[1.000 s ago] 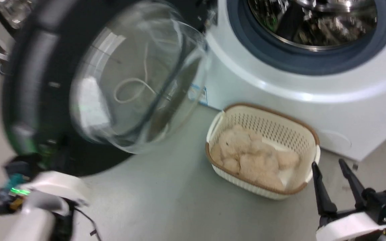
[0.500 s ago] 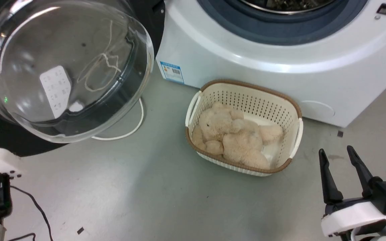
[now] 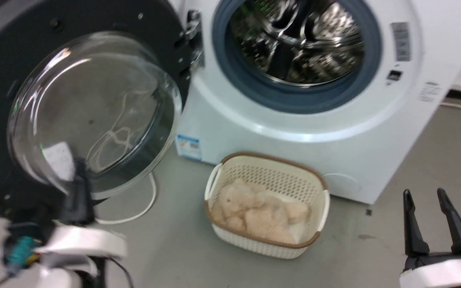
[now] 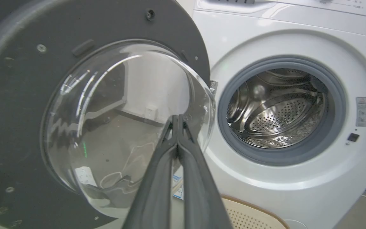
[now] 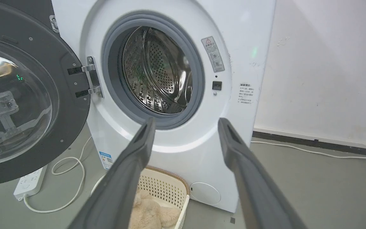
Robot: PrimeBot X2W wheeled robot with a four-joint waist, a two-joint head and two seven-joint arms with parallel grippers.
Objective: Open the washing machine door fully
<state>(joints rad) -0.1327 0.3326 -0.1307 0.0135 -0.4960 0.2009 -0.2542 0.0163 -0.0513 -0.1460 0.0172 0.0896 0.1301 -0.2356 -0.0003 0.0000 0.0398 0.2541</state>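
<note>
- Head view: our left pincer (image 3: pixel 79 170), fingers pressed together on nothing, sits close before the washing machine door (image 3: pixel 94 104); it is the nearer arm.
- The door stands swung wide, left of the washing machine (image 3: pixel 254 132).
- Our right pincer (image 3: pixel 423 194) gapes empty, well apart.

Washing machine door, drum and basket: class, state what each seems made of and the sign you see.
Washing machine door: dark matt ring, likely plastic, dotted with screw heads; its clear window looks like glass, bulging and reflective. Drum: shiny perforated metal, probably steel. Basket: cream plastic by its moulded holes, brown rim.
</note>
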